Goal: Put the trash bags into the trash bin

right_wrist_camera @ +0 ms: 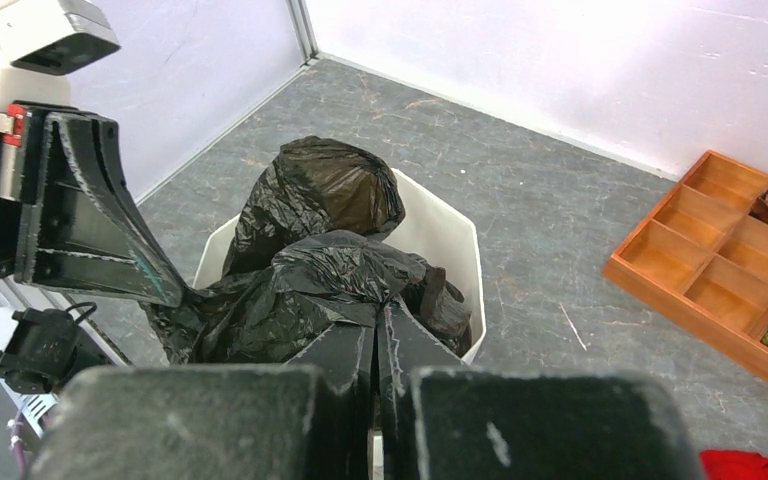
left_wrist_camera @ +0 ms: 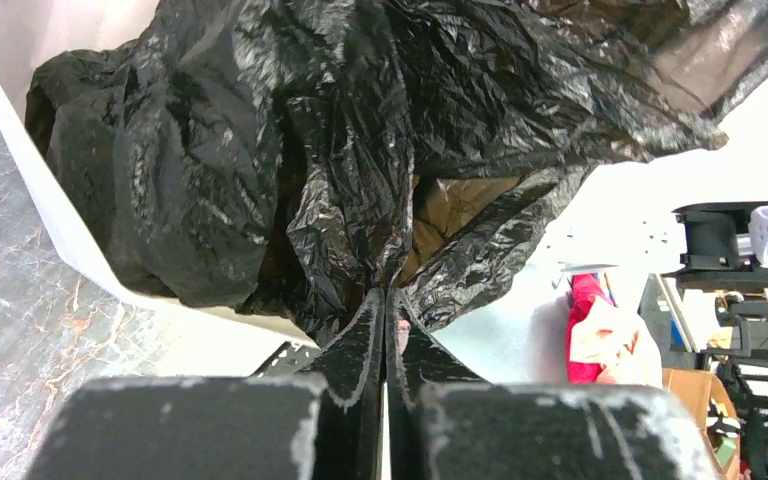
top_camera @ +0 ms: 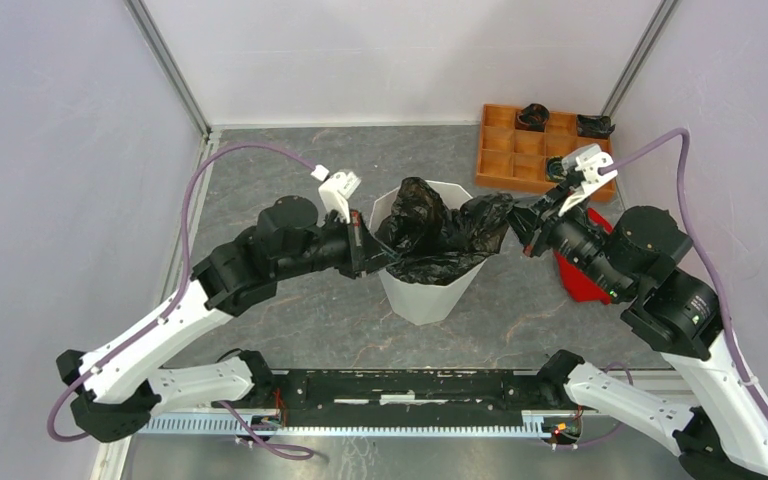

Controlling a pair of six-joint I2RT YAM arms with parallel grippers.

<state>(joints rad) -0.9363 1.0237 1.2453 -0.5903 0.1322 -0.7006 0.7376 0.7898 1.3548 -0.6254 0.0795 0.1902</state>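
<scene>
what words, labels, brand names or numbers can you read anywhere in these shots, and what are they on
No text can be read in any view.
The trash bags, the trash bin and the orange tray: plain, no print showing.
The left gripper and the right gripper, each shut on the trash bags: no markings showing.
The background clutter in the left wrist view: too blurred to read anything.

Fingers (right_wrist_camera: 345,355) pinch trash bag (right_wrist_camera: 300,290) draped into bin (right_wrist_camera: 450,245).

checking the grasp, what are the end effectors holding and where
Both hold the black trash bag: left end effector pinches its left side, right end effector its right side.
</scene>
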